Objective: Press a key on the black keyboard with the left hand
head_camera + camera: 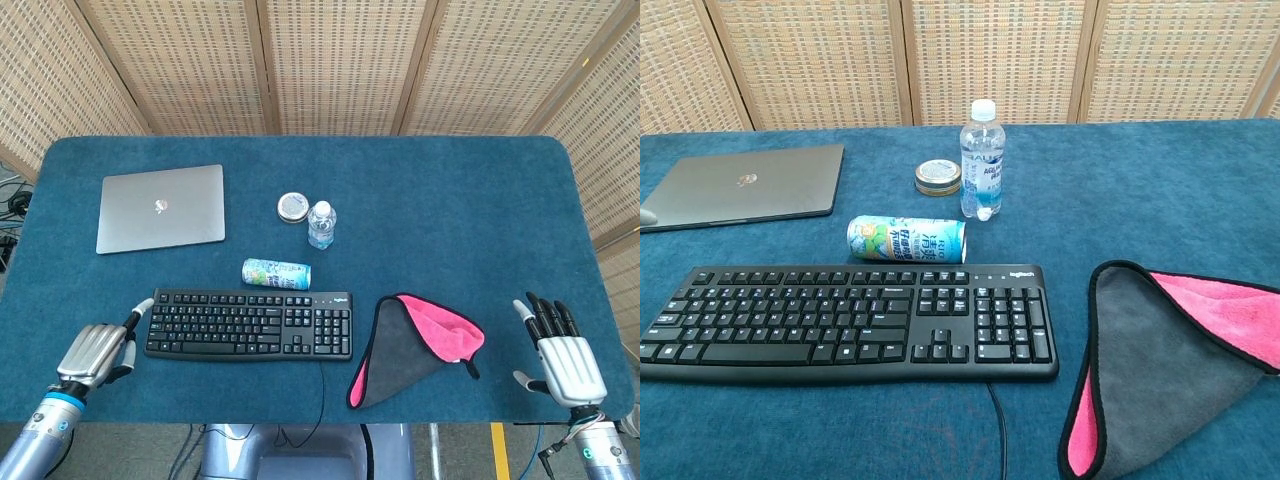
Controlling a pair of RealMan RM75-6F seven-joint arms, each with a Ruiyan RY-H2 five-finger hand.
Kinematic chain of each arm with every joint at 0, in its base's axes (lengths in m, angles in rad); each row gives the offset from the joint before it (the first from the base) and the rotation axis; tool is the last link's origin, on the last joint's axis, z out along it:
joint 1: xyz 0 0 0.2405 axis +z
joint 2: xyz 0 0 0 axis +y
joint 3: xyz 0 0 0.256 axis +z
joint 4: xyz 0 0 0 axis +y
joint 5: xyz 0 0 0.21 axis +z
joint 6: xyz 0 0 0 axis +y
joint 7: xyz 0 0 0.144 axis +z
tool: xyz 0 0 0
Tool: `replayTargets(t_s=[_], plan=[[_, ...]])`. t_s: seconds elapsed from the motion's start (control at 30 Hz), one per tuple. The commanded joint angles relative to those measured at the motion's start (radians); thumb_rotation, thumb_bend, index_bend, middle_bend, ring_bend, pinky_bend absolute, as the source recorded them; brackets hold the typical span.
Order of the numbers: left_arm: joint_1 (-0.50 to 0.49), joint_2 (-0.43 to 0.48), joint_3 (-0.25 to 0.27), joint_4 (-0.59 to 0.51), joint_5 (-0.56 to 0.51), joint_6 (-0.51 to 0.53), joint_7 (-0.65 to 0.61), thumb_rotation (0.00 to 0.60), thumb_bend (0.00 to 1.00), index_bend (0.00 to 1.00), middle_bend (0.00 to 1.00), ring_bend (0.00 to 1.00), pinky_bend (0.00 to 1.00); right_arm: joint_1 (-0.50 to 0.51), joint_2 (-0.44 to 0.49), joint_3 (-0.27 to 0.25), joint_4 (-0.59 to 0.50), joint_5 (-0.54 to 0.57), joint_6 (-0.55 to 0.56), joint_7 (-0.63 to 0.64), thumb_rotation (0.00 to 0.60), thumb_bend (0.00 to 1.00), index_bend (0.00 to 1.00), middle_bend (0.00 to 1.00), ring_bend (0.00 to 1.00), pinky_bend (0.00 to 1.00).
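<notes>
The black keyboard (pixel 250 324) lies flat near the table's front edge, its cable running off the front; the chest view shows the keyboard (pixel 850 320) close up. My left hand (pixel 95 352) hovers just left of the keyboard's left end, back upward. Most of its fingers are curled in, and one finger (pixel 135 317) sticks out toward the keyboard's top-left corner, close to it. Whether that finger touches a key is not clear. It holds nothing. My right hand (pixel 560 358) hovers at the front right, fingers spread and empty.
A lying drink can (pixel 276 272) sits just behind the keyboard. Further back stand a water bottle (pixel 321 224) and a small round tin (pixel 293 207). A closed grey laptop (pixel 160 208) is at the back left. A grey and pink cloth (pixel 415 348) lies right of the keyboard.
</notes>
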Motion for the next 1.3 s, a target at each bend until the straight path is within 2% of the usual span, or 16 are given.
replayTargets(t_s=[0.03, 0.23, 0.43, 0.97, 1.3], plan=[[-0.091, 0.048, 0.001, -0.051, -0.158, -0.105, 0.054, 0.600, 0.78, 0.00, 0.67, 0.68, 0.44, -0.001, 0.001, 0.000, 0.000, 0.000, 0.002, 0.002, 0.600, 0.02, 0.00, 0.00, 0.00, 0.00], [-0.172, 0.021, 0.015, -0.023, -0.316, -0.137, 0.111, 0.600, 0.78, 0.00, 0.67, 0.68, 0.44, 0.000, 0.003, 0.002, 0.001, 0.002, 0.001, 0.008, 0.600, 0.02, 0.00, 0.00, 0.00, 0.00], [-0.229, -0.012, 0.033, -0.002, -0.414, -0.126, 0.149, 0.600, 0.78, 0.00, 0.67, 0.68, 0.44, 0.000, 0.003, 0.002, 0.002, 0.002, 0.001, 0.011, 0.600, 0.01, 0.00, 0.00, 0.00, 0.00], [-0.344, -0.074, 0.079, 0.033, -0.580, -0.114, 0.190, 0.600, 0.78, 0.00, 0.67, 0.68, 0.44, -0.001, 0.009, 0.005, 0.004, 0.005, 0.003, 0.028, 0.600, 0.02, 0.00, 0.00, 0.00, 0.00], [-0.378, -0.091, 0.103, 0.046, -0.613, -0.118, 0.183, 0.600, 0.79, 0.00, 0.67, 0.68, 0.44, -0.001, 0.010, 0.006, 0.004, 0.005, 0.004, 0.032, 0.600, 0.02, 0.00, 0.00, 0.00, 0.00]])
